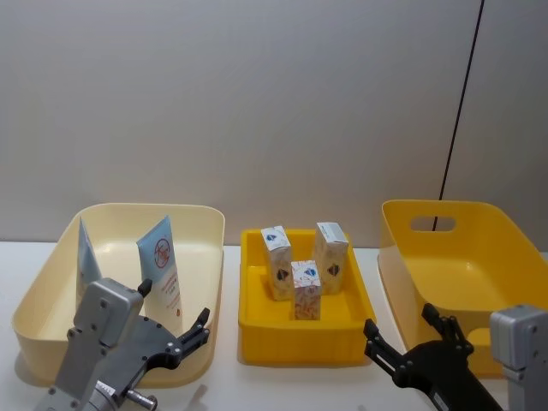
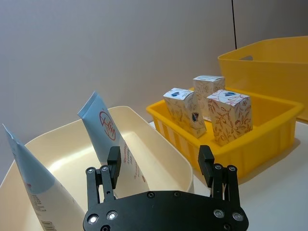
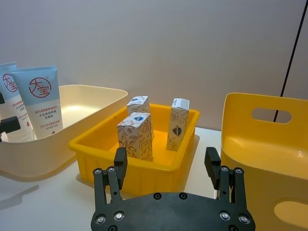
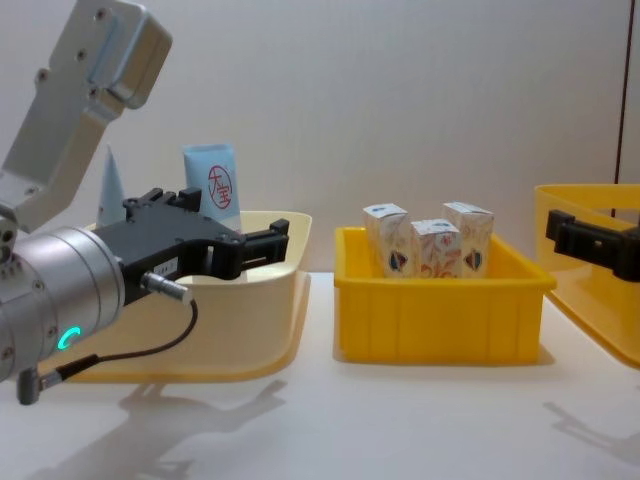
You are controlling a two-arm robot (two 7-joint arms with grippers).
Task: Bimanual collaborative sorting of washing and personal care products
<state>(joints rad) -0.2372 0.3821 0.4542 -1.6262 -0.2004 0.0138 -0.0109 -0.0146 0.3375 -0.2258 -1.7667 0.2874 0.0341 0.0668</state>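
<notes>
Two tubes (image 3: 42,103), red "大宝" circle; three cartons (image 3: 136,134), blue emblem.

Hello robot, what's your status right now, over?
Open, empty: left gripper, right gripper. Two tubes in cream bin; three cartons in yellow tray. Nothing in the way.

The characters 大宝 were read inside a red ring on the light-blue tube (image 3: 42,98); the red lines printed beneath were too small to be made out. No lettering could be read on the cartons (image 3: 136,136).
</notes>
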